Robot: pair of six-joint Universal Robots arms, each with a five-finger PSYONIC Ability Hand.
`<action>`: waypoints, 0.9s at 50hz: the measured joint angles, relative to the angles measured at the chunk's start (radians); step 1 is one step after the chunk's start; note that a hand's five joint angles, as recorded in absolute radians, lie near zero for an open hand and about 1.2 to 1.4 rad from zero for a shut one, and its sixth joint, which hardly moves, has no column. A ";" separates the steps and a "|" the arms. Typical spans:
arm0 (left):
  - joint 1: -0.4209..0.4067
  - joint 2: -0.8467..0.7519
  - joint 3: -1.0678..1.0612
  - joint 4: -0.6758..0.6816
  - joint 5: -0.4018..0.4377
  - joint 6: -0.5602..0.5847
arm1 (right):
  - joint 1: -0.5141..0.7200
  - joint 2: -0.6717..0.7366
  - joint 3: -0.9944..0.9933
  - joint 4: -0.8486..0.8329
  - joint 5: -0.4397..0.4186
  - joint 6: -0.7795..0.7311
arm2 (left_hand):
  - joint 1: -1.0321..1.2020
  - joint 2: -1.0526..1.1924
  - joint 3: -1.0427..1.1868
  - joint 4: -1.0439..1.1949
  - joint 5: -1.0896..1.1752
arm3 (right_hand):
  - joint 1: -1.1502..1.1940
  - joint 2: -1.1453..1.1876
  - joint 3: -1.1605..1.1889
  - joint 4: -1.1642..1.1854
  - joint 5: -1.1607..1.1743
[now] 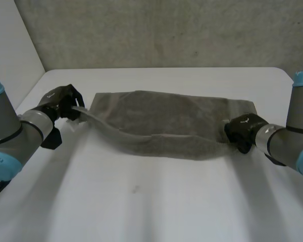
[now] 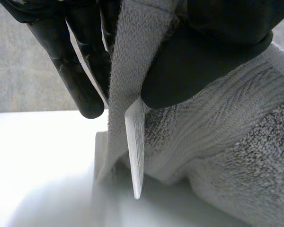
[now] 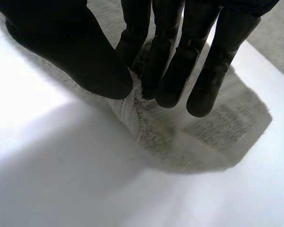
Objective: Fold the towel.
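Note:
A grey towel [image 1: 171,118] lies across the middle of the white table [image 1: 156,201], its near edge lifted and sagging between both hands. My left hand [image 1: 63,101] is beside the towel's left end and pinches the near left corner, which stretches from it as a thin strip. In the left wrist view the towel's hem [image 2: 132,71] is clamped between the fingers [image 2: 83,66] and the thumb [image 2: 199,56]. My right hand [image 1: 244,128] pinches the towel's near right corner. In the right wrist view the thumb [image 3: 80,56] and fingers [image 3: 170,71] close on the cloth [image 3: 146,118].
A grey wall [image 1: 161,30] rises behind the table's far edge. A pale wall panel [image 1: 10,45] stands at the far left. Bare tabletop spreads between the towel and the near edge.

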 measured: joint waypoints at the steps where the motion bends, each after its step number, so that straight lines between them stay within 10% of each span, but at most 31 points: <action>1: 0.001 0.014 -0.021 0.003 0.004 0.006 | -0.001 -0.020 0.026 0.002 -0.001 -0.004 | 0.000 0.000 0.000 0.000 0.000 | 0.000 0.000 0.000 0.000 0.000; 4: 0.006 0.049 -0.064 0.005 0.021 0.022 | -0.007 -0.075 0.079 0.018 -0.002 -0.017 | 0.000 0.000 0.000 0.000 0.000 | -0.015 -0.012 -0.014 -0.014 -0.003; 12: 0.020 0.140 -0.148 0.010 0.067 0.051 | -0.065 -0.225 0.141 0.018 -0.004 -0.040 | 0.000 0.000 0.000 0.000 0.000 | -1.130 -0.976 -0.980 -0.976 -0.946; 29: 0.023 0.165 -0.180 0.013 0.071 0.051 | -0.068 -0.096 -0.052 -0.062 -0.043 -0.001 | 0.000 0.000 0.000 0.000 0.000 | -1.192 -1.038 -1.043 -1.041 -1.012; 45: 0.031 0.167 -0.193 0.013 0.072 0.051 | -0.008 -0.002 -0.098 0.041 -0.194 -0.372 | 0.000 0.000 0.000 0.000 0.000 | -1.138 -0.999 -0.998 -1.004 -0.987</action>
